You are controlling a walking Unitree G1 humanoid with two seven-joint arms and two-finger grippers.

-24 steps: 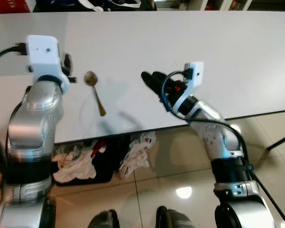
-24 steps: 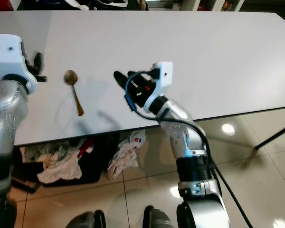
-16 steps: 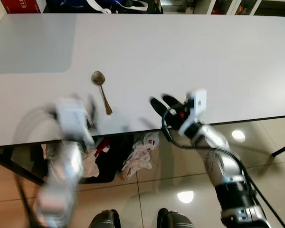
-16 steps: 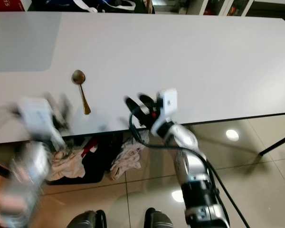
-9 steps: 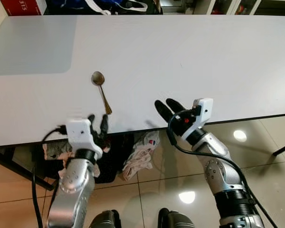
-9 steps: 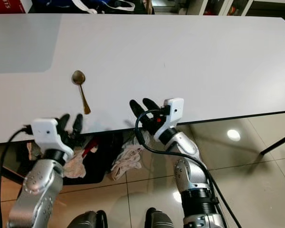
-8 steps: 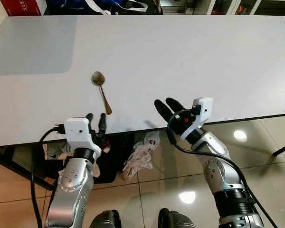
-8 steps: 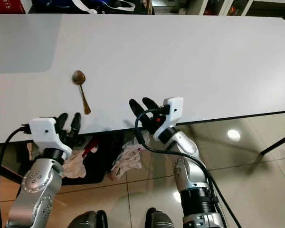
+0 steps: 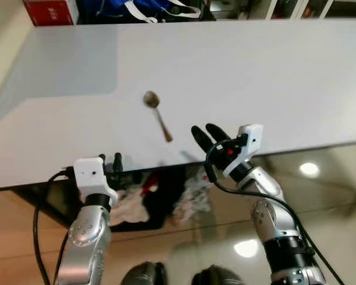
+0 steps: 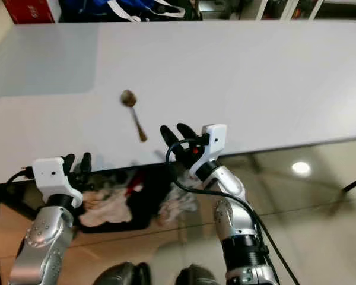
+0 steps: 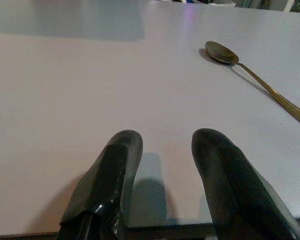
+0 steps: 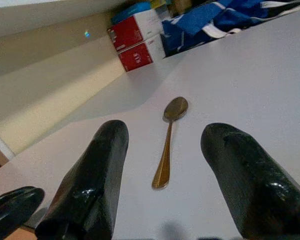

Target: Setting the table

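A brass-coloured spoon (image 9: 157,115) lies alone on the white table (image 9: 255,65), bowl away from me, handle pointing toward the front edge. My right gripper (image 9: 206,135) hovers open over the front edge, just right of the spoon's handle; in the right wrist view the spoon (image 12: 169,140) lies straight ahead between the spread fingers (image 12: 97,175). My left gripper (image 9: 113,161) is low at the table's front edge, left of the spoon, and open with nothing held. In the left wrist view the spoon (image 11: 255,82) lies ahead and off to one side of the gripper (image 11: 165,145).
Red boxes (image 9: 50,10) and blue cloth (image 9: 142,9) sit past the table's far edge. Under the table, crumpled rags (image 9: 133,205) lie in a dark bin on a glossy tiled floor (image 9: 332,196). The front table edge (image 9: 41,181) runs right by both grippers.
My left arm has swung down from beside the spoon to the table's front edge. The right gripper drew back toward the edge. The camera has turned, shifting the whole scene rightward.
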